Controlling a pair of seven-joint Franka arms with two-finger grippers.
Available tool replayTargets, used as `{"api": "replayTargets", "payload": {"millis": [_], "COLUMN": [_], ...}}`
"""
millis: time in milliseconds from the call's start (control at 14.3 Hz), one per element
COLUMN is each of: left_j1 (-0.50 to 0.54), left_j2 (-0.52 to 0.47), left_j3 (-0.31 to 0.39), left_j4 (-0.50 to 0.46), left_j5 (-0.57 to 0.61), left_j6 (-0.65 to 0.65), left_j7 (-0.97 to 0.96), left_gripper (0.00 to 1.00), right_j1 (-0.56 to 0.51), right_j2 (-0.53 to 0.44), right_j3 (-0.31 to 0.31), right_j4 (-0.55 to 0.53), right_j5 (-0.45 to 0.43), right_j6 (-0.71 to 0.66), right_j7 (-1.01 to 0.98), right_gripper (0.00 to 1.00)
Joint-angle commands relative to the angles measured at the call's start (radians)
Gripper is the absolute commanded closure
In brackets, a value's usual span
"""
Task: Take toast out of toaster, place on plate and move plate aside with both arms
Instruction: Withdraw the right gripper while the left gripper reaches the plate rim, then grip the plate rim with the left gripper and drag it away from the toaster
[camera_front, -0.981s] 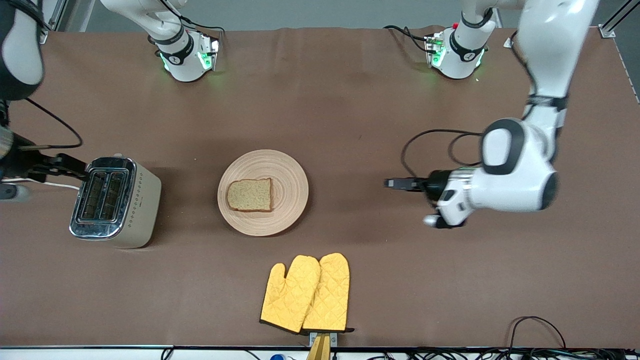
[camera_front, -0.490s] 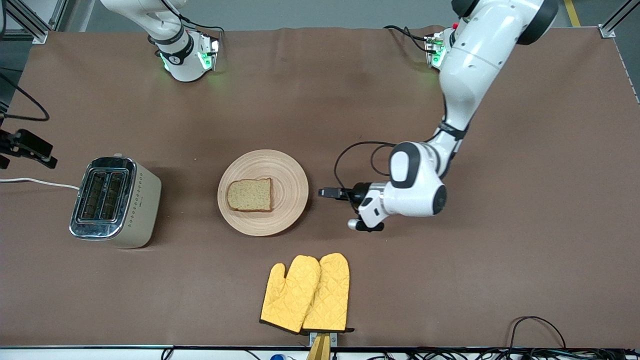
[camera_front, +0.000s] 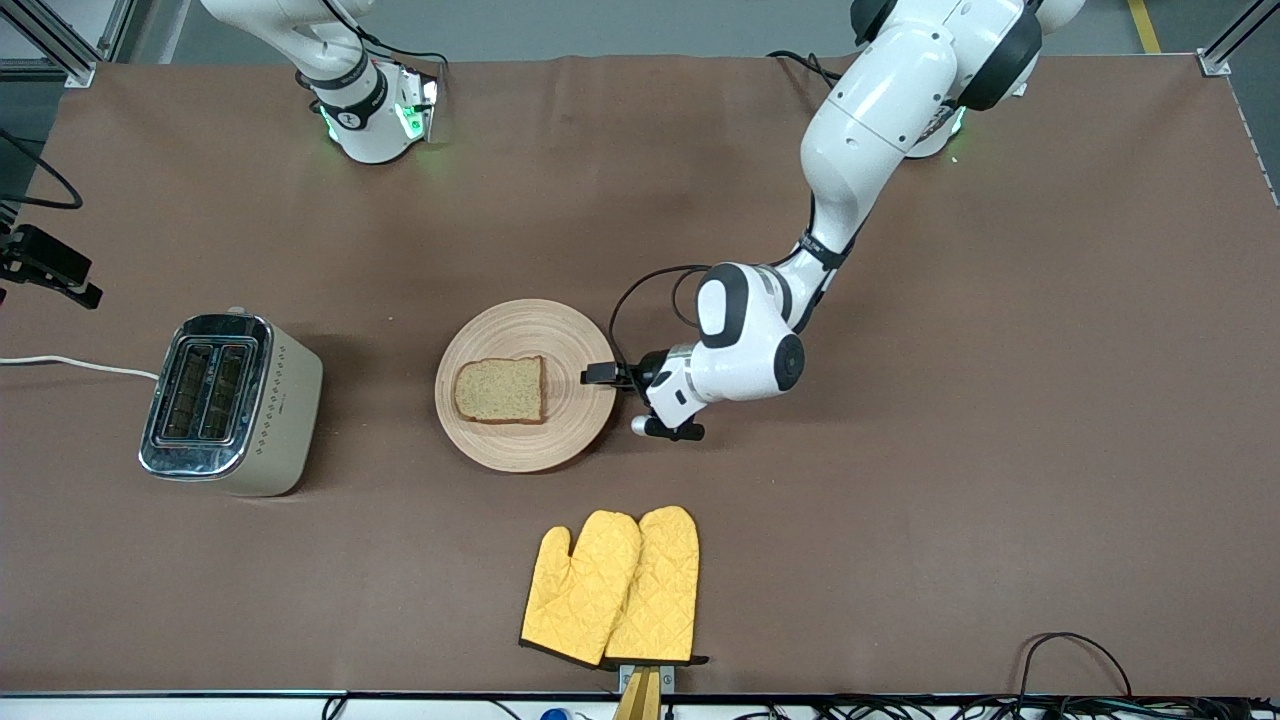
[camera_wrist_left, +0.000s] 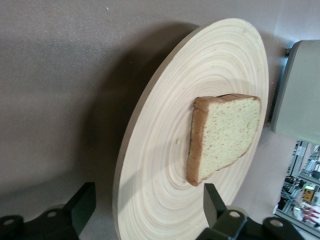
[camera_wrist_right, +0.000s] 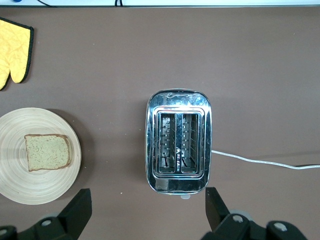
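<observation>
- Round light-wood plate (camera_front: 560, 420) with fine concentric ring grooves, pale beige, flat on the brown matte counter (camera_front: 900, 500).
- Squarish toast (camera_front: 499, 390), speckled brown crumb with darker crust, flat on the plate, toward the toaster's side of centre.
- Shiny chrome-topped, cream-sided toaster (camera_front: 230, 403) with two slots, beside the plate toward the right arm's end, white cord trailing off.
- Pair of quilted yellow oven mitts (camera_front: 612, 586) with dark trim, nearer to the front camera than the plate.
- Left claw (camera_front: 598, 375) low at the plate's rim on the side toward the left arm's end; in the left wrist view, black fingers (camera_wrist_left: 80, 207) spread apart, straddling the plate edge, not touching the toast.
- Right claw (camera_wrist_right: 145, 207) high over the toaster, fingers wide apart, nothing between them; waiting.
</observation>
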Motion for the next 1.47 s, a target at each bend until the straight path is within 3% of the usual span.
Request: {"api": "replayTargets", "payload": {"millis": [0,140,280,350,701,841,981,1401], "left_j1": [0.003,0.005,0.005,0.005,0.041,0.142,0.274,0.621], "left_j2": [0.038,0.041,0.041,0.041,-0.028,-0.073,-0.100,-0.068], "left_j3": [0.003,0.004,0.004,0.004,0.012,0.021,0.009,0.010], "left_j4": [0.031,0.026,0.024,0.024,0.021,0.021,0.027,0.113], "left_j5": [-0.053,-0.126,-0.154,-0.157,-0.142,-0.116,0.026,0.155], "left_j6": [0.010,0.010,0.010,0.010,-0.022,-0.188,-0.310,-0.739], "left_j7": [0.143,0.220,0.240,0.242,0.211,0.208,0.213,0.398], "left_gripper": [0.48,0.76,0.97,0.99,1.00,1.00,1.00,1.00], "right_j1": [0.010,0.015,0.016,0.012,0.005,-0.002,-0.002,-0.002], "right_j2": [-0.031,-0.043,-0.035,-0.035,-0.058,-0.054,-0.052,-0.083], "right_j3": [0.009,0.016,0.015,0.015,0.007,0.006,0.007,0.007], "right_j4": [-0.022,-0.022,-0.021,-0.021,-0.019,-0.025,-0.049,-0.050], "right_j5": [-0.013,-0.013,-0.009,-0.002,-0.002,-0.002,-0.002,-0.002], "right_j6": [0.006,-0.001,0.012,0.019,-0.001,0.019,0.053,0.042], "right_j7": [0.017,0.017,0.017,0.017,0.017,0.015,0.017,0.017], "right_gripper": [0.00,0.00,0.00,0.00,0.00,0.00,0.00,0.00]}}
